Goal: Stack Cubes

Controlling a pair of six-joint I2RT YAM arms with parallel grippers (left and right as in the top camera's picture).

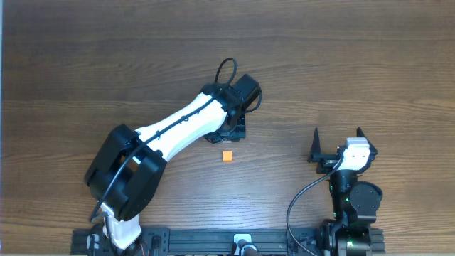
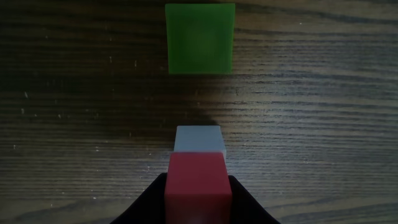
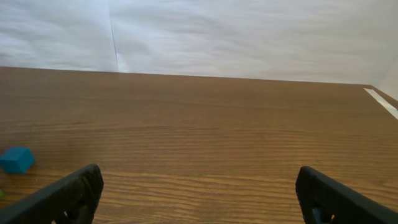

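Note:
My left gripper (image 2: 198, 202) is shut on a red cube (image 2: 198, 185), its dark fingers pressed to the cube's two sides. Just beneath the red cube a grey cube (image 2: 199, 139) rests on the wooden table; I cannot tell if the two touch. Farther on lies a green cube (image 2: 200, 38). From above, the left gripper (image 1: 232, 131) is at the table's middle, and a small orange cube (image 1: 227, 156) lies just in front of it. My right gripper (image 1: 338, 136) stands open near its base, holding nothing. A blue cube (image 3: 15, 159) lies off to its side.
The wooden table (image 1: 370, 64) stretches bare to the back and right. A white backdrop (image 3: 249, 37) rises behind the table's far edge. The left arm's white link (image 1: 178, 128) slants across the left middle.

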